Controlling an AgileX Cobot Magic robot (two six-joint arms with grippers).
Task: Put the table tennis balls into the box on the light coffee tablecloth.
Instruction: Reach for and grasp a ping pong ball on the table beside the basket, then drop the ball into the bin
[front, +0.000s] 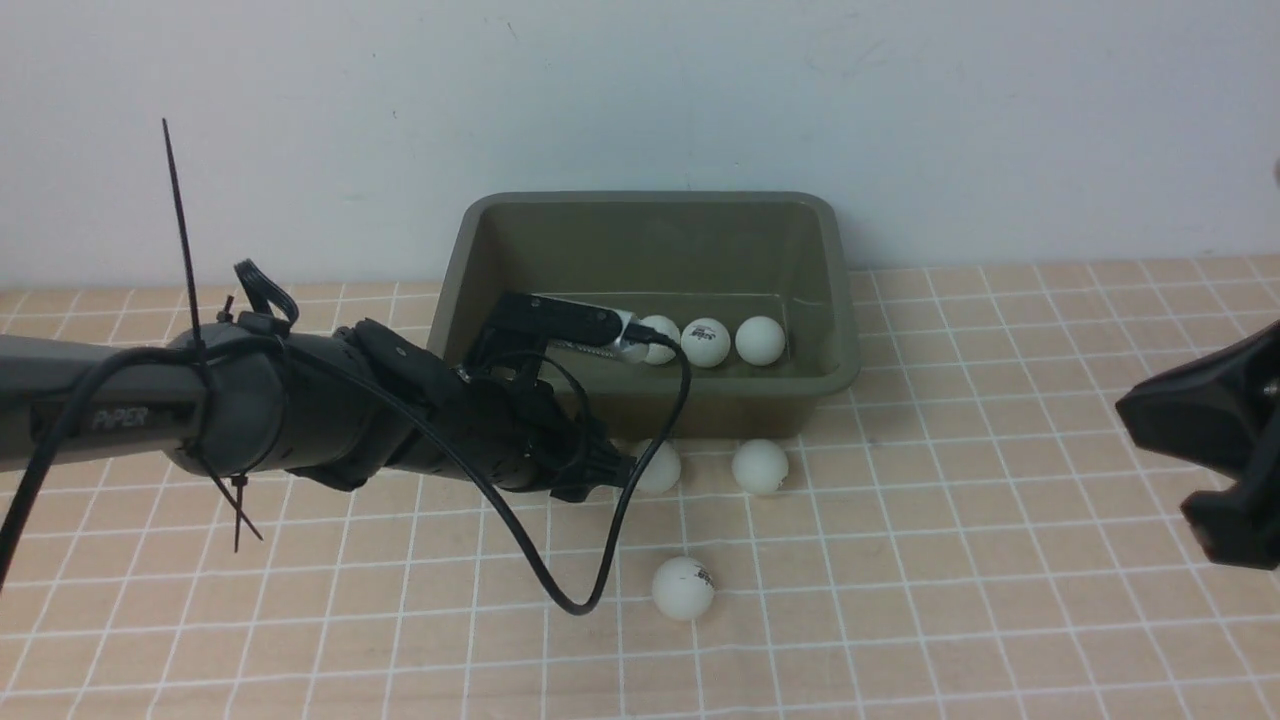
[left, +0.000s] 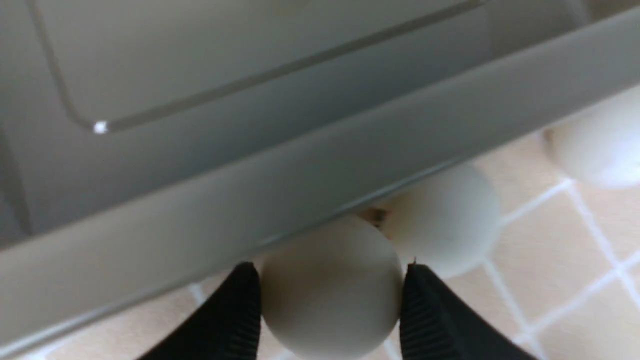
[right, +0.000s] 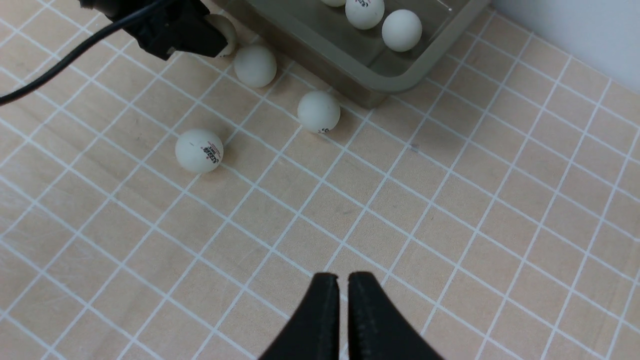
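Closest to the near edge of the bench, my right pincer (right: 342, 282) hangs over the light coffee tablecloth (front: 950, 600). Its two tips are together and hold nothing. I think it waits by the right edge to keep out of the way.

A bit farther in lies a ball with dark print (front: 683, 588), all alone. Past it, two more table tennis balls sit by the near wall of the box, one (front: 760, 467) in plain sight and one (front: 655, 467) half behind my left arm. I guess the wall stops them rolling.

My left pincer (left: 331, 305) is clamped on a fourth ball (left: 330, 260), tucked right under the box's rim, so I think it must slide out before it goes up.

The box (front: 845, 300) stands at the middle of the far edge. In it, three balls (front: 706, 342) rest in a row across the middle of its floor.
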